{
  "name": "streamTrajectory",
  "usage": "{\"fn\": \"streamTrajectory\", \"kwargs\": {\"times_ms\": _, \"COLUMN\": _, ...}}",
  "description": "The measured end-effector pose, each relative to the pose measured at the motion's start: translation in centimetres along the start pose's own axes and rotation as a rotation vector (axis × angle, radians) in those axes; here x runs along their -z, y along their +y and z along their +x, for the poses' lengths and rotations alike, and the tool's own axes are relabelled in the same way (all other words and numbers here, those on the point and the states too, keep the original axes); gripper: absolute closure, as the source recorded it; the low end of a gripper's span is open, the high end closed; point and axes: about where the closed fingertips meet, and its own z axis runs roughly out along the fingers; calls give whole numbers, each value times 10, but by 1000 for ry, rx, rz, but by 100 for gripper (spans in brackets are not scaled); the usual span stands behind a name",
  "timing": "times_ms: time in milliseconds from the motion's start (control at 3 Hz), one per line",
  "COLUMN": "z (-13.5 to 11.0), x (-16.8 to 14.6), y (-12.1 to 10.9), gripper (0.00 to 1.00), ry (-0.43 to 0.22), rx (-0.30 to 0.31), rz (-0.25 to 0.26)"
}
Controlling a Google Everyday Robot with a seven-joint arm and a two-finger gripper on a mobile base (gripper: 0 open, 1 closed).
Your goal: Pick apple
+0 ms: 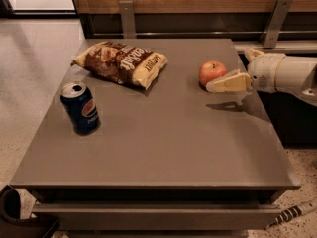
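Observation:
The apple [212, 72], small, round and red-orange, sits on the grey table [163, 143] near its far right edge. My gripper [229, 71] reaches in from the right on a white arm [285, 74] and hovers just above the table, right next to the apple. It looks open. The near cream finger [229, 82] lies along the apple's front right side, with its tip close to the fruit. The far finger [251, 52] shows behind, to the apple's right. Nothing is held.
A brown chip bag [121, 62] lies at the far left of the table. A blue soda can [80, 108] stands upright near the left edge. A wooden wall with metal brackets runs behind the table. The table's right edge is below the arm.

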Motion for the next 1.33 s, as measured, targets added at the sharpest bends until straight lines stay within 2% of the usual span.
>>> {"fn": "streamTrajectory", "kwargs": {"times_ms": 333, "z": 12, "x": -25, "y": 4, "gripper": 2, "ry": -85, "rx": -40, "rz": -42}}
{"fn": "streamTrajectory", "kwargs": {"times_ms": 667, "z": 23, "x": -38, "y": 9, "gripper": 32, "ry": -129, "rx": -79, "rz": -73}}
{"fn": "streamTrajectory", "kwargs": {"times_ms": 1000, "z": 21, "x": -39, "y": 10, "gripper": 56, "ry": -127, "rx": -76, "rz": -75}}
{"fn": "streamTrajectory", "kwargs": {"times_ms": 1333, "z": 20, "x": -42, "y": 12, "gripper": 87, "ry": -128, "rx": -75, "rz": -80}}
